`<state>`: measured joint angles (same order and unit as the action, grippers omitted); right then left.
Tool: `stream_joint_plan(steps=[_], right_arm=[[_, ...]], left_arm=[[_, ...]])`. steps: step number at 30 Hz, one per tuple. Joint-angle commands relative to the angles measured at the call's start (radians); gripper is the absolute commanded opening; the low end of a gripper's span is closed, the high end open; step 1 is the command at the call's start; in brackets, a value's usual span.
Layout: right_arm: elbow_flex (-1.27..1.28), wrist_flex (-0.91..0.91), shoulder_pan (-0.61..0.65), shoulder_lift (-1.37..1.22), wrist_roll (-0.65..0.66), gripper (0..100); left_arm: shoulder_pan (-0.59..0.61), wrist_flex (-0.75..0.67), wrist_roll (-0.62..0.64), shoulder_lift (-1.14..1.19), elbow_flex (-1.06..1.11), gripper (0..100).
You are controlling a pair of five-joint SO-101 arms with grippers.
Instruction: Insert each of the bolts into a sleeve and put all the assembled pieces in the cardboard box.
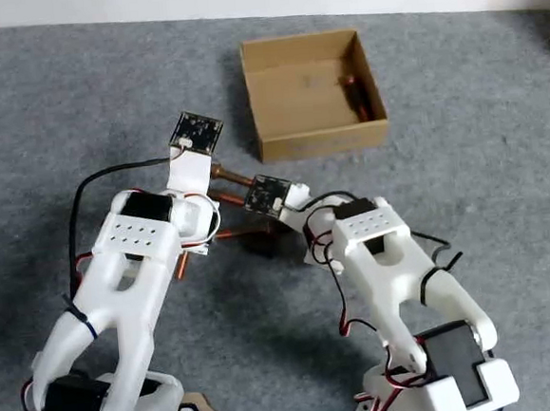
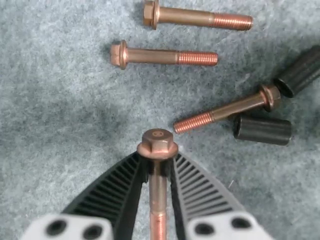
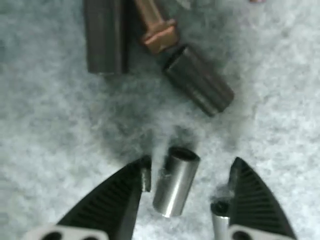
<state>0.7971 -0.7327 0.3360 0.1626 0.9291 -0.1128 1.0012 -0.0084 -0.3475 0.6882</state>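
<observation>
— How is the left gripper (image 2: 158, 167) set?
— It is seen clamped on a copper-coloured metal bolt with a flanged hexagonal head (image 2: 158, 144). The shank is pinched between the black ribbed fingers (image 2: 112, 192), and the head is held just past their tips, above the grey carpeted table (image 2: 60, 100).

— What is laid beyond it?
— Three more bolts are laid flat on the carpet. A first loose bolt (image 2: 197, 17) and a second loose bolt (image 2: 165, 55) are set roughly parallel and apart. A third loose bolt (image 2: 227, 107) is slanted, with its head between one short black cylindrical sleeve (image 2: 262, 131) and another black sleeve (image 2: 300, 77).

— And the right gripper (image 3: 189, 172)?
— Its jaws are held apart. A grey, metallic-looking cylindrical sleeve (image 3: 176, 180) is laid on the carpet between them. Whether it is touched by either finger cannot be told.

— Where is the open brown cardboard box (image 1: 322, 143) placed?
— In the high view it is set on the table beyond both arms, close to the grippers. A dark and copper-coloured piece (image 1: 362, 99) is laid inside, against its right-hand wall.
</observation>
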Motion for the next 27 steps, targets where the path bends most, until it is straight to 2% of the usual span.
stream_joint_plan(steps=[1, 12, 15, 16, 17, 21, 27], right_arm=[[-0.035, 0.076, 0.002, 0.004, -0.026, 17.0], [0.016, 0.093, -0.01, 0.004, -0.032, 15.5], [0.016, 0.093, -0.01, 0.004, -0.038, 7.4], [0.015, 0.094, -0.01, 0.004, -0.058, 0.9], [0.01, 0.107, -0.012, 0.004, -0.091, 0.0], [0.01, 0.208, -0.038, 0.005, -0.207, 0.5], [0.012, 0.286, -0.054, 0.015, -0.224, 0.5]], left_arm=[[0.004, -0.017, -0.008, -0.042, -0.004, 0], [0.004, -0.017, -0.008, -0.042, -0.004, 0], [0.004, -0.017, -0.008, -0.042, -0.004, 0], [0.004, -0.017, -0.008, -0.042, -0.004, 0], [0.004, -0.017, -0.008, -0.042, -0.004, 0], [0.004, -0.017, -0.008, -0.042, -0.004, 0], [0.004, -0.017, -0.008, -0.042, -0.004, 0]])
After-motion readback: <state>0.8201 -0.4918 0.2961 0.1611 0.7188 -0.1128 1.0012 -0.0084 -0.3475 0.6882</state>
